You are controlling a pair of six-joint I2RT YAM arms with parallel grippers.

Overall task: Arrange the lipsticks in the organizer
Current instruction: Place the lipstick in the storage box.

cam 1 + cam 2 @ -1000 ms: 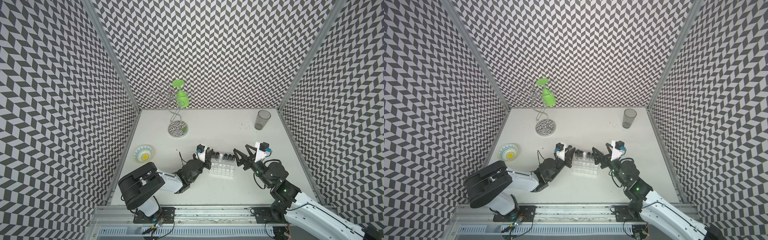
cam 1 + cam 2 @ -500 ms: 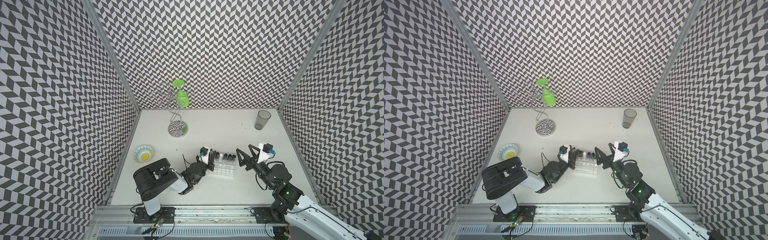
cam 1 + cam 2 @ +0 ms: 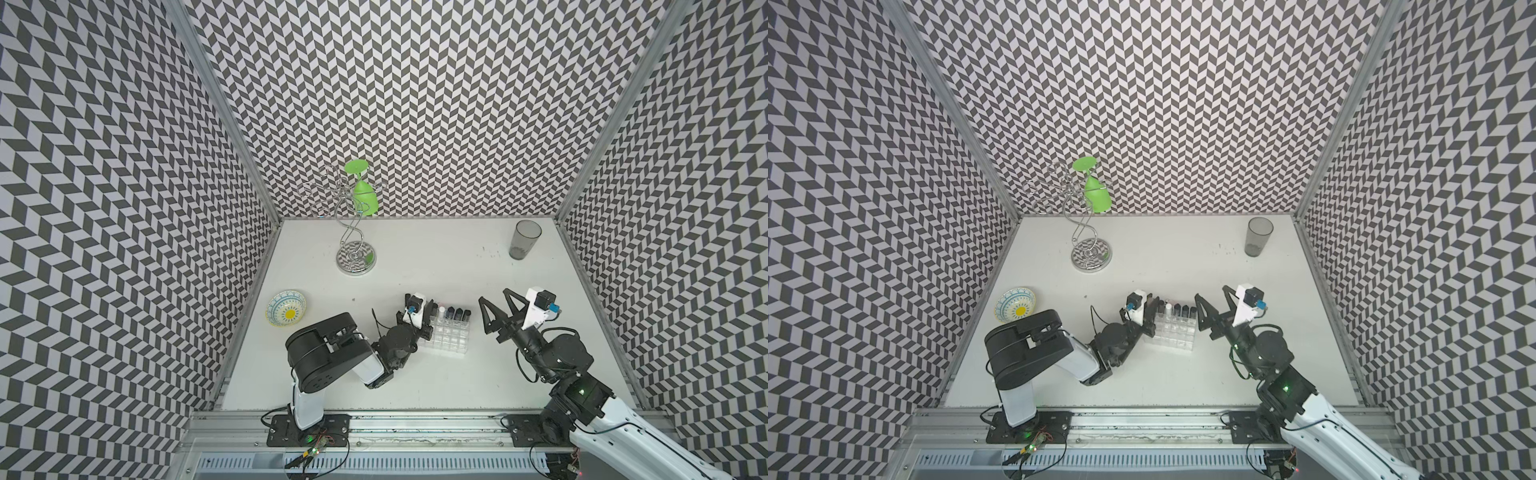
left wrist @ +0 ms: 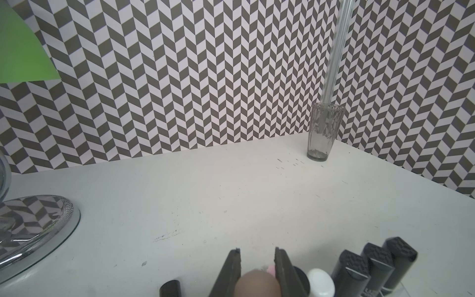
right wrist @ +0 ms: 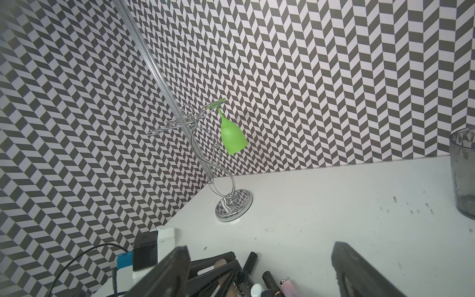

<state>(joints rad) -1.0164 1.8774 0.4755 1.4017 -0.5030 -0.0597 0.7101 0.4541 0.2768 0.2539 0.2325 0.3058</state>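
The left gripper [image 4: 257,253] is clamped on a beige lipstick [image 4: 257,284] at the organizer's [image 3: 451,338] far left corner. The right gripper [image 3: 494,296] is spread wide and empty, just right of it. Upright black lipsticks [image 3: 457,313] fill its far row.

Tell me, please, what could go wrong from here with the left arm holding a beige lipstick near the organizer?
1. The beige lipstick clamped in the left jaws is close beside a white-capped tube and standing black tubes; a skewed descent might tip them or catch a cell wall.
2. The clear organizer is unheld, with the right jaws open and apart from it, so a push could slide it.
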